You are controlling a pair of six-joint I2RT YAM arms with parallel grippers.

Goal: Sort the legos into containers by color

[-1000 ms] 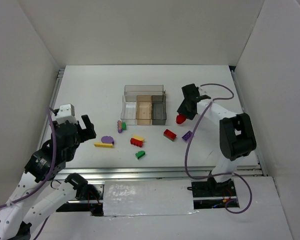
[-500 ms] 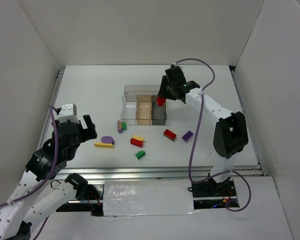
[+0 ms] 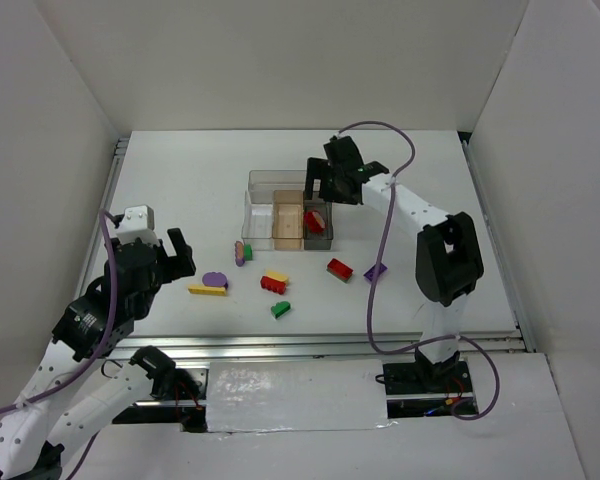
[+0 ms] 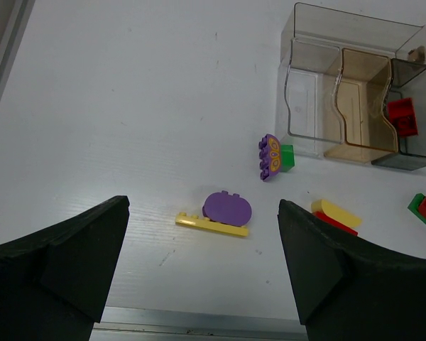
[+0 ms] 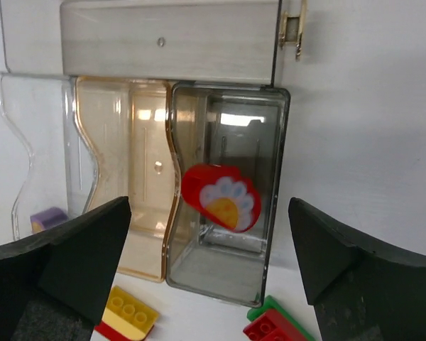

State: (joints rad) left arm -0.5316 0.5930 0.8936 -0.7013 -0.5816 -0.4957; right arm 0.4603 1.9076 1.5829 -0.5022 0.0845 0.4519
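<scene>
My right gripper [image 3: 325,182] hangs open over the containers [image 3: 288,205], jaws wide apart [image 5: 209,213]. Below it a red rounded lego with a flower print [image 5: 221,197] lies tilted inside the dark-grey bin [image 5: 277,177], free of the fingers; it also shows from above [image 3: 315,218]. Beside that bin stand a tan bin [image 5: 138,142] and a clear bin [image 5: 28,142]. My left gripper [image 4: 202,206] is open and empty above a purple oval lego [image 4: 227,207] on a yellow plate [image 4: 211,224], near the left front [image 3: 170,252].
Loose legos lie in front of the bins: a purple-and-green pair [image 3: 242,252], a yellow-on-red brick [image 3: 275,281], a green piece [image 3: 280,309], a red-on-green brick [image 3: 339,268] and a purple brick [image 3: 376,271]. A wider clear compartment [image 5: 163,39] sits behind the bins.
My right gripper carried the red rounded lego from right of the bins to over the dark-grey bin, then opened; the piece dropped into that bin. The left arm stayed still.
</scene>
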